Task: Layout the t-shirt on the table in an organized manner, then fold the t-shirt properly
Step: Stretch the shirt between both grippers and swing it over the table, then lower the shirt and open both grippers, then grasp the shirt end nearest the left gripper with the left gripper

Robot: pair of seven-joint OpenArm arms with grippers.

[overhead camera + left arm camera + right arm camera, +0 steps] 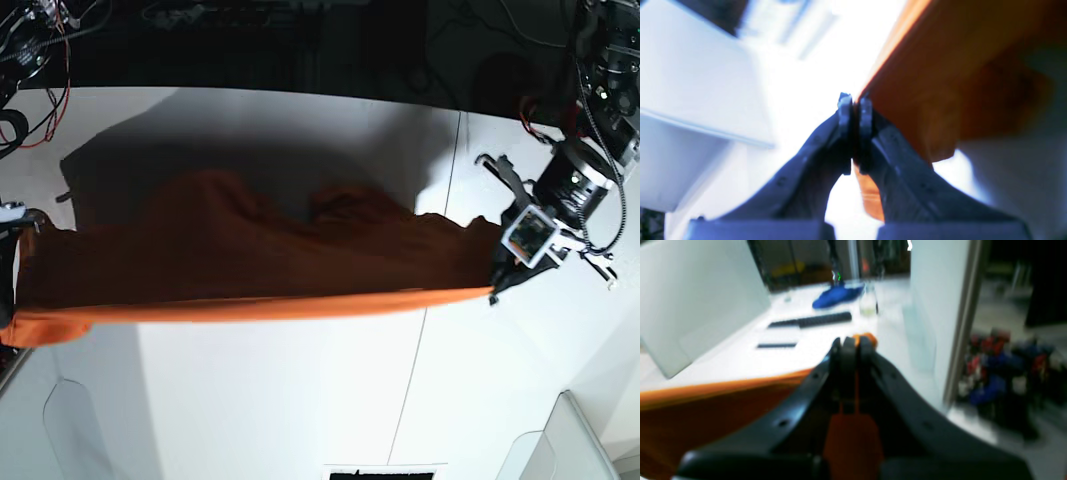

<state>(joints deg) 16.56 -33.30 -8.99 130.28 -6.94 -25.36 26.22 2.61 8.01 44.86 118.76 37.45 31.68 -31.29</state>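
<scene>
Orange t-shirt point(250, 260) stretched between both arms, left tool point(855, 100) and right tool point(851, 341) pinching its ends

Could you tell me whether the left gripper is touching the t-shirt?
Touching: in the left wrist view, the left gripper is shut on the orange t-shirt edge.

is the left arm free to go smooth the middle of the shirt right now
Probably not. The left gripper is shut on one end of the t-shirt, the right gripper on the other, stretching it above the table. Letting go would drop that end.
</scene>
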